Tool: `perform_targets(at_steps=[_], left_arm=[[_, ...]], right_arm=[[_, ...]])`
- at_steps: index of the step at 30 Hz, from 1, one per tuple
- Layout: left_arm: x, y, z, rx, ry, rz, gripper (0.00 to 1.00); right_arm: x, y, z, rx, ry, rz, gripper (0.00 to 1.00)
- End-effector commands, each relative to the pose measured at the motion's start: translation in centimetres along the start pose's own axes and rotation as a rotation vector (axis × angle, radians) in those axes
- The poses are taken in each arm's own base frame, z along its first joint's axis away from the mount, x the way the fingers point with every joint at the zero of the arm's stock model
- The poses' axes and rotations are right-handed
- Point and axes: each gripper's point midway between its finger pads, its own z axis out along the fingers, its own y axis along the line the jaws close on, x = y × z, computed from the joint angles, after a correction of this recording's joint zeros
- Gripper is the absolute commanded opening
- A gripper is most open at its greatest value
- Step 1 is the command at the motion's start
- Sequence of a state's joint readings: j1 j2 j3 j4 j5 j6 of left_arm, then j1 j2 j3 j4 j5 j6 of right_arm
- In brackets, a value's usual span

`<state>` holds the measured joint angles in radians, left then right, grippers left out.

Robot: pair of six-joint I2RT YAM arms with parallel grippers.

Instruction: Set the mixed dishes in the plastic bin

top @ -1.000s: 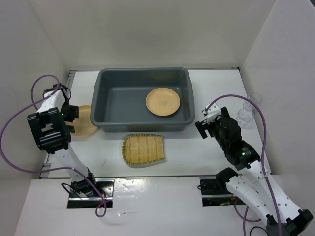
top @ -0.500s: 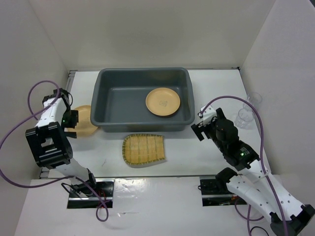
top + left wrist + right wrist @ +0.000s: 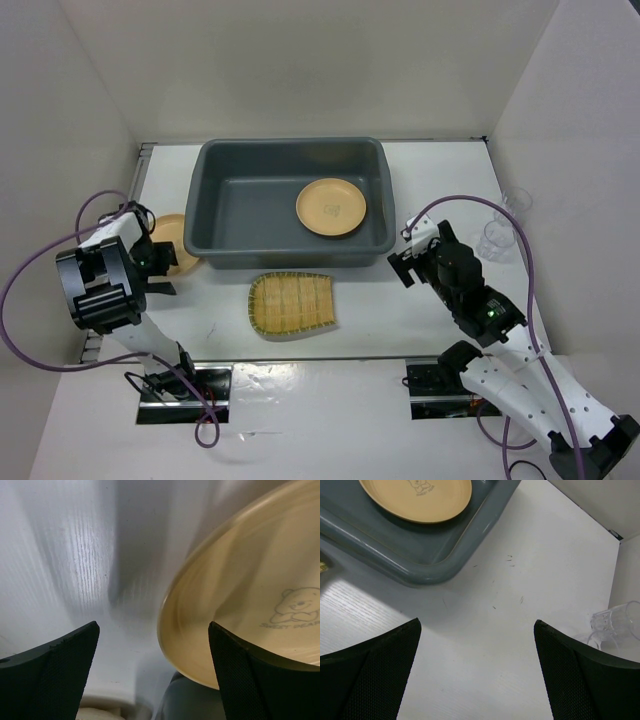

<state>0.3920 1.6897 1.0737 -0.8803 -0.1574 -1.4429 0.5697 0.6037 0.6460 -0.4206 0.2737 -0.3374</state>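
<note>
- Mixed dishes: one tan plate point(image 3: 331, 207) lies inside the plastic bin point(image 3: 290, 144), toward its right end; four dishes lie outside it
- The second tan plate point(image 3: 178, 240) sits against the bin's left wall; the bamboo tray point(image 3: 292, 304) lies just in front of the bin; the two clear cups point(image 3: 497, 235) stand well to its right
- Your left gripper point(image 3: 155, 665) is at the second plate, jaws spread, with the plate's rim between them; nothing is gripped yet
- Your right gripper point(image 3: 477, 670) hangs spread and empty off the bin's front-right corner
- Step in hand, as I judge it: grasping the second plate; next, close on its rim, lift it over the bin's left wall, and release it inside
- Watch the thin rim; a shallow bite may slip
</note>
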Motion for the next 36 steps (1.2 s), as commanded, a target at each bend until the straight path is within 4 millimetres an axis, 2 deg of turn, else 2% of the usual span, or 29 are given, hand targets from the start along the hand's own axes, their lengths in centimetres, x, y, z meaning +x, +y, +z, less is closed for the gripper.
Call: perform_targets(at_steps=[1, 9, 12, 16, 17, 19, 20, 21, 23, 25, 26, 29, 30, 31, 33, 34, 36], left_arm=[[1.1, 0.2, 1.2, -0.005, 0.061, -0.009, 0.95], [1.6, 0.3, 2.6, -0.036, 0.102, 0.017, 0.94], [2.0, 0.0, 2.5, -0.018, 0.128, 0.037, 0.86], [1.6, 0.1, 2.5, -0.020, 0.119, 0.037, 0.49], [1.3, 0.0, 2.3, -0.012, 0.117, 0.027, 0.27], [0.6, -0.2, 2.1, -0.005, 0.106, 0.038, 0.07], [0.4, -0.8, 1.4, 0.022, 0.099, 0.045, 0.00], [0.3, -0.8, 1.4, 0.025, 0.109, 0.046, 0.00], [-0.4, -2.6, 0.0, 0.084, 0.092, 0.051, 0.00], [-1.4, -3.4, -1.3, 0.107, 0.050, 0.058, 0.00], [-2.4, -4.9, -3.4, 0.154, 0.017, 0.052, 0.00], [-4.7, -6.6, -6.5, 0.202, -0.077, 0.036, 0.00], [-5.8, -8.3, -8.9, 0.263, -0.113, 0.025, 0.00], [-6.4, -9.1, -10.0, 0.293, -0.138, 0.017, 0.00], [-7.5, -10.0, -11.6, 0.315, -0.181, 0.014, 0.00], [-8.3, -11.2, -13.5, 0.355, -0.204, 0.004, 0.00], [-9.3, -11.7, -15.7, 0.390, -0.246, -0.011, 0.00]], right_arm=[[-0.7, 0.1, -0.1, -0.001, -0.030, 0.009, 0.98], [-0.7, 0.1, -0.1, -0.001, -0.030, 0.009, 0.98], [-0.8, 0.2, 0.0, -0.011, -0.033, -0.001, 0.98], [-0.9, 0.1, -0.2, -0.009, -0.042, 0.002, 0.98], [-1.1, 0.0, -0.4, -0.006, -0.050, 0.004, 0.98], [-1.1, 0.0, -0.4, -0.006, -0.050, 0.004, 0.98], [-1.2, -0.1, -0.5, -0.004, -0.059, 0.007, 0.98], [-1.2, -0.1, -0.5, -0.003, -0.059, 0.007, 0.98], [-1.2, -0.1, -0.5, -0.003, -0.059, 0.007, 0.98], [-1.4, 0.0, -0.7, -0.010, -0.070, 0.009, 0.98], [-1.4, 0.0, -0.7, -0.010, -0.070, 0.009, 0.98], [-1.0, 0.1, -0.6, -0.012, -0.062, 0.007, 0.98], [-1.2, 0.1, -0.7, -0.010, -0.070, 0.009, 0.98], [-1.2, 0.1, -0.7, -0.010, -0.070, 0.009, 0.98], [-1.2, 0.1, -0.7, -0.010, -0.070, 0.009, 0.98], [-1.2, 0.1, -0.7, -0.010, -0.070, 0.009, 0.98], [-1.2, 0.1, -0.7, -0.010, -0.070, 0.009, 0.98]])
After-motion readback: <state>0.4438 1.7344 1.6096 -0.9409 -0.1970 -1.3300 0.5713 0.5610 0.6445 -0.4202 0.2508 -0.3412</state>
